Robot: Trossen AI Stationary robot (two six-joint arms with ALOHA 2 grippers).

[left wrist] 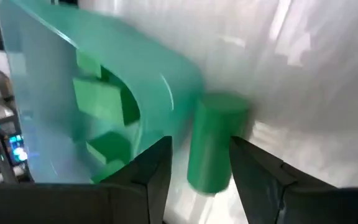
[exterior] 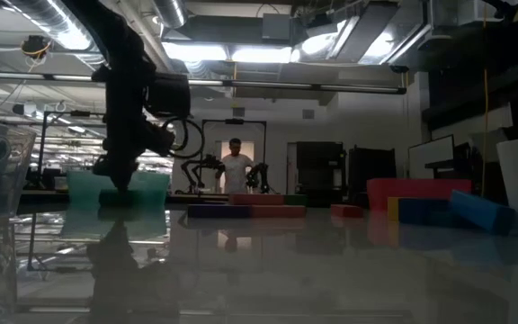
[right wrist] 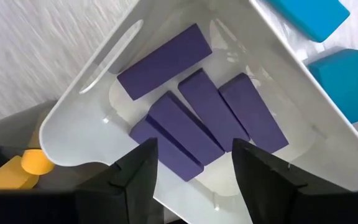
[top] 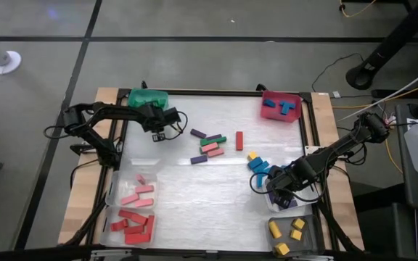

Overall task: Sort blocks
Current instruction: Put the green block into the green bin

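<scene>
My left gripper point(top: 164, 133) is at the table's far left, just beside the green bin point(top: 148, 97), and is part open around a green cylinder block point(left wrist: 216, 143). Green blocks point(left wrist: 98, 102) lie inside that bin. My right gripper point(top: 281, 194) hangs open, pointing down, over a clear bin point(right wrist: 79, 134) at the near right. Several purple blocks point(right wrist: 197, 118) lie flat on that bin's floor, and nothing is between the fingers. More loose blocks point(top: 209, 147) in purple, green, pink and red lie at the table's middle. My left gripper stands open with the green cylinder's round side point(left wrist: 197, 168) between its two fingers, which slant down from the table's left. The cylinder reaches out past the fingertips, next to the green bin's outer wall point(left wrist: 166, 87). I cannot tell whether its far end rests on the table.
A red bin point(top: 281, 106) with blue blocks stands at the far right. Loose blue blocks point(top: 259, 168) and a yellow one lie beside my right gripper. Clear bins hold pink blocks and red blocks, and a dark grey bin holds yellow blocks point(top: 287, 235), along the near edge.
</scene>
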